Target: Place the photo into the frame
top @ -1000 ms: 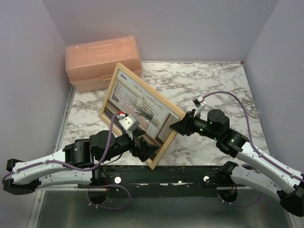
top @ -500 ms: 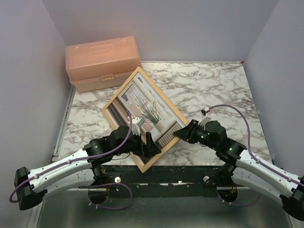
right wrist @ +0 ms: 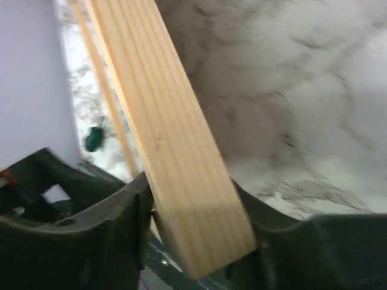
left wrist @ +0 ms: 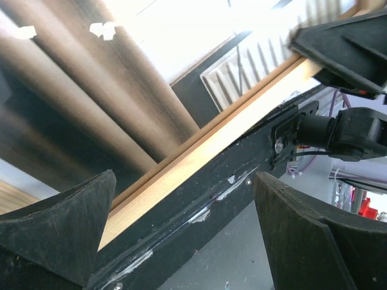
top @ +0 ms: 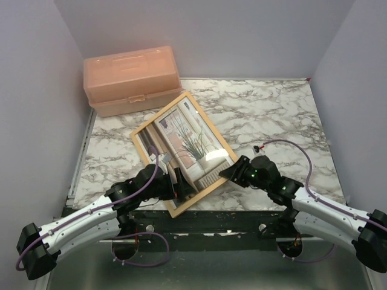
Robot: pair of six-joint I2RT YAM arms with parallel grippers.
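Top camera: the frame [top: 210, 124] sits at an angle on the marble counter [top: 266, 109], towards its front, with the near corner reaching over the black rail [top: 242, 220] at the counter's edge. The photo [top: 187, 142], a spiky potted plant by a curtained window, fills the space inside the light-wood bars, and a bright patch of glare sits on its lower right. The left hand [top: 181, 182] is at the frame's near-left side, low down by the near corner. The right hand [top: 231, 171] meets the frame at its right corner. A peach toolbox [top: 132, 80] stands at the far left of the counter, just behind the frame's far corner. Whether the frame lies fully flat cannot be told from here.

Left wrist camera: the left hand is released, its two dark fingers [left wrist: 54, 235] spread wide at the bottom of the view. A wooden bar of the frame runs diagonally across the gap between them. The curtains and radiator of the photo show blurred above the bar, and the black rail lies below it. At the upper right a dark finger of the right hand overlaps the bar.

Right wrist camera: the right hand is opening on the frame, with a pale, grained bar between both fingers [right wrist: 72, 241]. The bar rises up and to the left from the grip. Blurred marble counter lies behind it.
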